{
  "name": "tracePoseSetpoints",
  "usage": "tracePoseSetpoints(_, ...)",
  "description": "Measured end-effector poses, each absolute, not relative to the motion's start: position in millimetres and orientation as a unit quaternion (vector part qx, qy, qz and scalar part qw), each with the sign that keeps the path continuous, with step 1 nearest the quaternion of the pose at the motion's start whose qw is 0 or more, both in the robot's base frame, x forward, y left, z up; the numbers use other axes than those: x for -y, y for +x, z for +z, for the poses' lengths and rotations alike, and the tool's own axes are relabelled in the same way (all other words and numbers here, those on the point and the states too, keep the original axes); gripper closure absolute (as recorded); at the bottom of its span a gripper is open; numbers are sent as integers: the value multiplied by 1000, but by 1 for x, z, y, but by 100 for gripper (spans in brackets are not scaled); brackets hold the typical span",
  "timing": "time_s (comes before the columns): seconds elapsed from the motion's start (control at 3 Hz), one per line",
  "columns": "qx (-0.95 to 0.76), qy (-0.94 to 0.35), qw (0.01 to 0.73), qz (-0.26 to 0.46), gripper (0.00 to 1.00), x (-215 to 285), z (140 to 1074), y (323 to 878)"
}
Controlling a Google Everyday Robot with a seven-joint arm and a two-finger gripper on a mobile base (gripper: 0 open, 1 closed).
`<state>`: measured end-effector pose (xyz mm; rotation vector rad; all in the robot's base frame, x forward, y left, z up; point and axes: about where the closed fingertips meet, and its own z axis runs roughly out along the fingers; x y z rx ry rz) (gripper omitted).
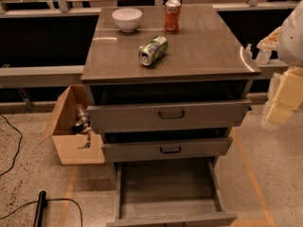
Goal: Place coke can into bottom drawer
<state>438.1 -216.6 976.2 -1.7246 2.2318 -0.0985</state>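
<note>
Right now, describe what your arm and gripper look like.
The arm has a rounded white shell above blocky cream-yellow segments; no cables or markings show. The gripper, at the right edge beside the cabinet, is pale cream too.

The place looked like a robot test lab: a grey metal cabinet (199, 56) stood on a speckled floor (28, 188) marked with orange tape lines (251, 174), cables (13, 143) trailed past a cardboard box (71, 150), and the robot's gripper (277, 110) hung at the cabinet's right.
</note>
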Motion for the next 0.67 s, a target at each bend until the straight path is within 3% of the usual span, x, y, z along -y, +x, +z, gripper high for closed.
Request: tracePoseSetpoints(0.67,-800,-568,190,-27,0,220,970,452)
